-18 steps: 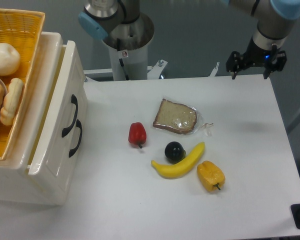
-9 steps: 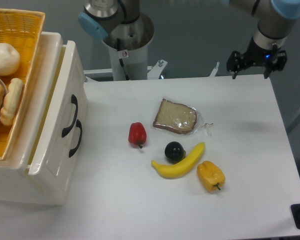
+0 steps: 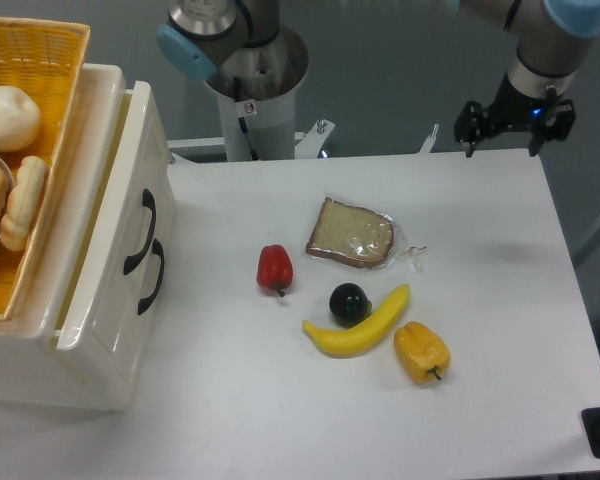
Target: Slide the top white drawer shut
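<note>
The top white drawer point(image 3: 120, 230) stands slightly pulled out at nine o'clock; the gripper point(image 3: 514, 130) hangs released, empty, at two o'clock

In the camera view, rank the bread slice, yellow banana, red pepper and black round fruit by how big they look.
1. Wrapped brown bread slice and curved yellow banana: similar, too close to rank.
2. Red pepper.
3. Black round fruit, smallest.

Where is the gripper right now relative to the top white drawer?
The gripper hangs over the table's far right corner, at the camera view's upper right. The top white drawer sits across the table at the left edge.
</note>
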